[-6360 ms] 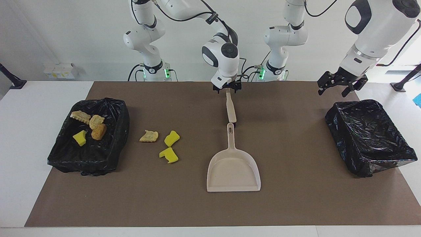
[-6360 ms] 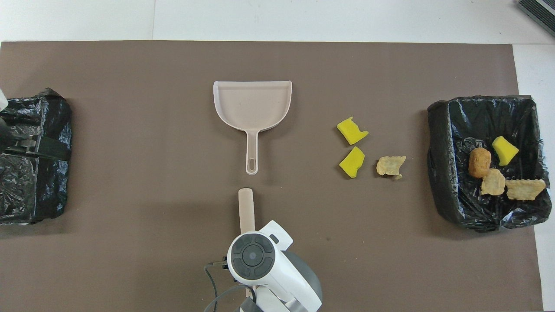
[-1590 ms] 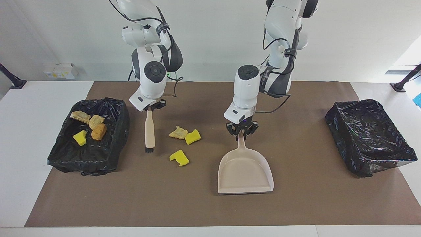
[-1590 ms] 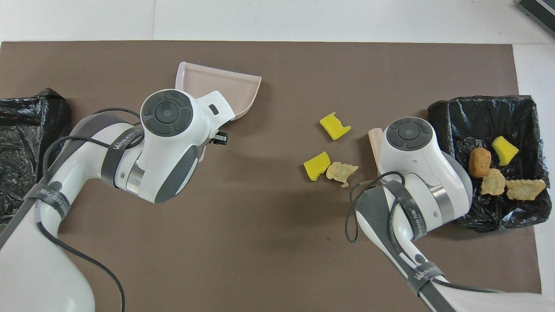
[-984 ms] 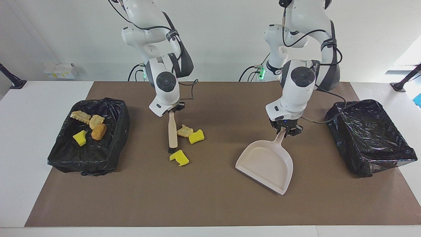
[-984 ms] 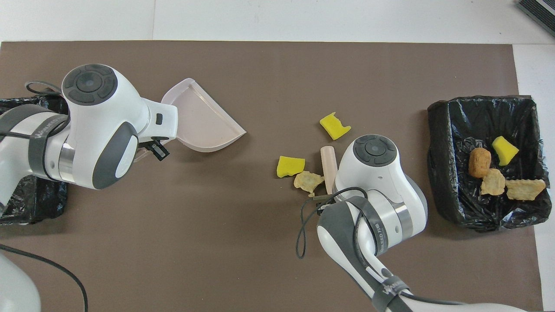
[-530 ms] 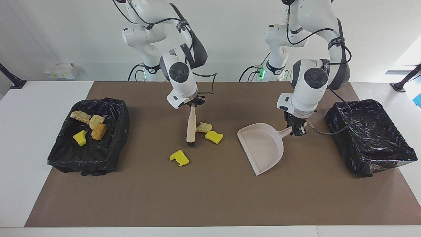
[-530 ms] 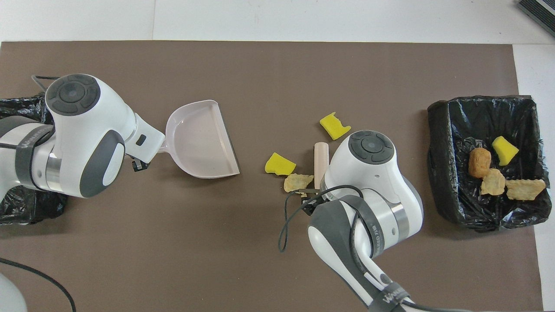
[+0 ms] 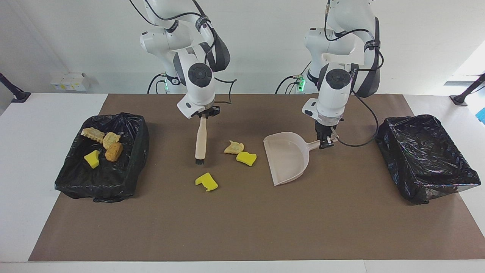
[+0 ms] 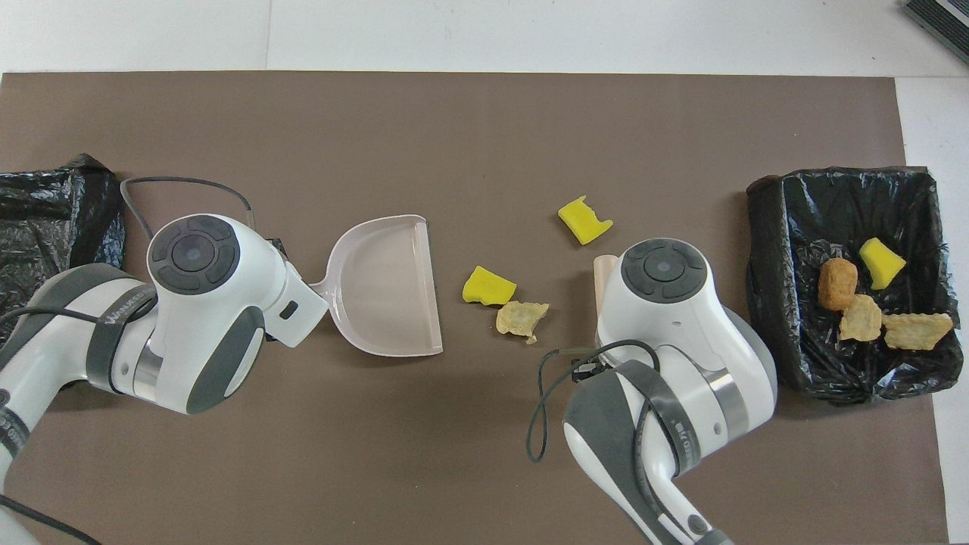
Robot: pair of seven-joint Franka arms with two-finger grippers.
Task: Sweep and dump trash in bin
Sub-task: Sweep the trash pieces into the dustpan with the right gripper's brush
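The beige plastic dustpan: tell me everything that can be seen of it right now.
The beige plastic dustpan is one smooth piece: a shallow scoop with a raised rim and a thin handle. The left gripper is shut on the handle's end. Its open edge faces the yellow spongy chunk and tan bread-like piece beside it, not touching them. It holds nothing.

mat [image 9: 242, 235]: matt brown, paper-like, smooth and flat
table [image 9: 22, 159]: white, smooth, faint sheen
dustpan [image 9: 288, 159]: beige plastic, smooth, slight gloss on the inner walls
brush [image 9: 200, 142]: pale handle, smooth, wood-like; short dark bristles at the tip
yellow chunks [image 9: 246, 158]: spongy foam, matt, rough torn edges
tan pieces [image 9: 233, 147]: bread-like, dry, crumbly, matt
bin liners [image 9: 424, 159]: thin black plastic film, crinkled and glossy
arms [image 10: 658, 303]: white hard shell, smooth and glossy, with grey matt bands
cables [image 9: 363, 140]: black, rubbery, smooth
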